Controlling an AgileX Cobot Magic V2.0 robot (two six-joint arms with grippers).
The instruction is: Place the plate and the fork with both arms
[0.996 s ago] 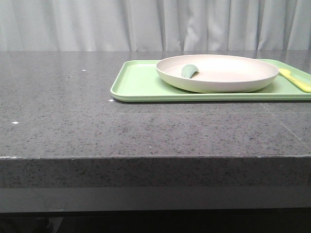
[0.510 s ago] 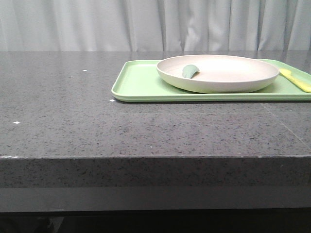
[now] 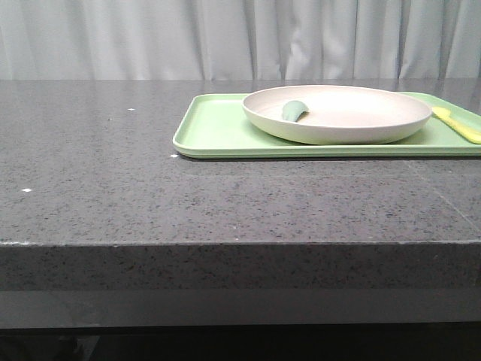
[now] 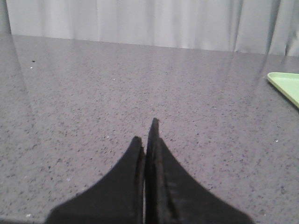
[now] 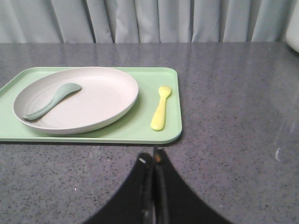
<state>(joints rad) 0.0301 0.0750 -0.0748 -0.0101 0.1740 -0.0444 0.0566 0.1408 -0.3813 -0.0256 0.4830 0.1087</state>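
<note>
Plate (image 3: 338, 113) and fork (image 3: 457, 124) both sit on a green tray (image 3: 218, 131) toward the far right of the counter (image 3: 113, 188). A teal spoon (image 5: 51, 99) lies inside the plate, its handle toward the left rim. The fork lies flat on the tray just right of the plate, apart from it, tines pointing to the far side.

Left hand (image 4: 147, 140) hangs short of the counter's near edge, left of the tray, its fingers pressed together on nothing. Right hand (image 5: 153, 163) sits well back from the tray's near edge, roughly in line with the fork, fingers likewise closed and empty.

Judging by the matte plastic look, the plate is probably light and stiff, with a raised rim that offers the only pinch point; the loose spoon could slide if the plate tilts. The fork looks light, thin and low-lying, so a pinch across its narrow handle seems best, and it may skid on the smooth tray.
</note>
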